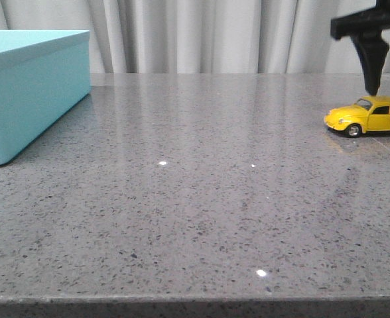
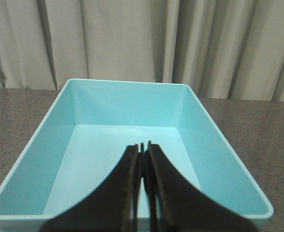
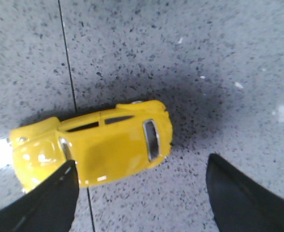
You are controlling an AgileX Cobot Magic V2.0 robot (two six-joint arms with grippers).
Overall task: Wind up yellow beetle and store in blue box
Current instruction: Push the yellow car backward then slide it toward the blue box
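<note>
The yellow beetle (image 1: 368,115) stands on its wheels at the table's far right, nose pointing left. It also shows from above in the right wrist view (image 3: 93,143). My right gripper (image 3: 141,166) hangs just above the car with its jaws wide open; one finger (image 1: 372,58) shows above the roof in the front view. The blue box (image 1: 29,86) sits at the far left, open-topped and empty inside (image 2: 127,145). My left gripper (image 2: 143,147) points level toward the box with its fingers pressed together, holding nothing.
The grey speckled table (image 1: 195,212) runs to a front edge near the camera. A thin dark seam (image 3: 69,72) crosses the table beside the car. A pale curtain (image 1: 215,33) hangs behind the table.
</note>
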